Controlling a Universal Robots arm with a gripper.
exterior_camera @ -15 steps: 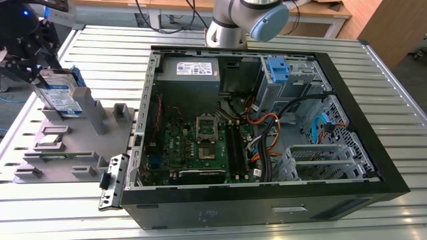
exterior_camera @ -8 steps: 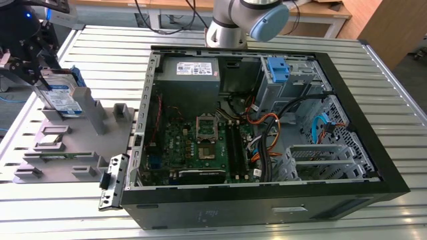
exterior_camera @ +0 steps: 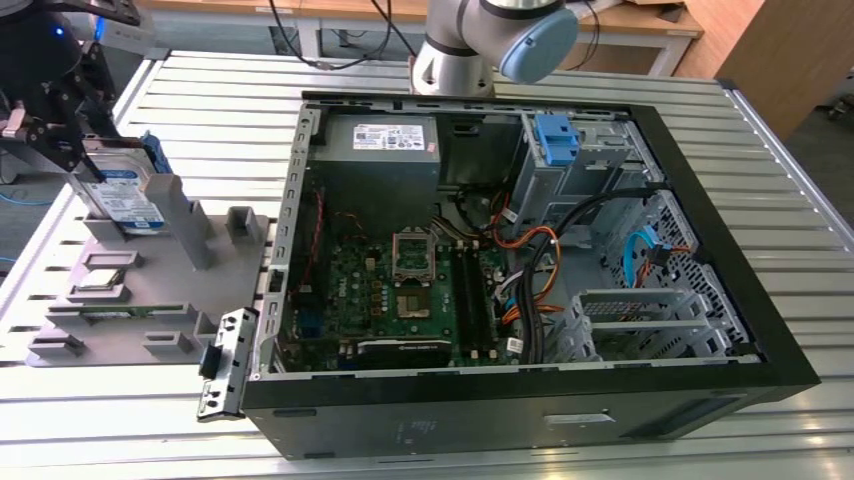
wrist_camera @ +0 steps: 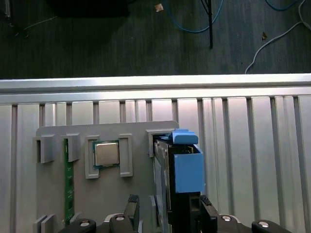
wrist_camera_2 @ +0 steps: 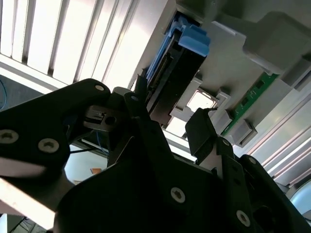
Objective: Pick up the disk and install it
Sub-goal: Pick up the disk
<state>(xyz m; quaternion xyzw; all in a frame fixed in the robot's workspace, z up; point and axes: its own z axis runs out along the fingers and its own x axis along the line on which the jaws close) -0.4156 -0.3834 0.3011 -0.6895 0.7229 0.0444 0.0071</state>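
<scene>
The disk (exterior_camera: 130, 196), silver-grey with a blue-and-white label and a blue bracket, stands on edge in a slot of the grey fixture (exterior_camera: 147, 290) at the exterior view's left. My black gripper (exterior_camera: 83, 150) sits at its upper end. In the first wrist view the disk (wrist_camera: 187, 170) rises between the two fingers (wrist_camera: 132, 206), one on each flank, and the gripper (wrist_camera: 167, 208) is open around it with a gap on one side. The second wrist view shows the disk's edge (wrist_camera_2: 170, 73) just past the gripper (wrist_camera_2: 170, 116).
The open computer case (exterior_camera: 534, 390) lies in the middle of the slatted metal table, with a power-supply box (exterior_camera: 394, 138) and an empty blue bracket (exterior_camera: 554, 140) at its far end. The fixture also carries a processor chip (wrist_camera: 106, 154) and a green memory stick (wrist_camera: 69, 179).
</scene>
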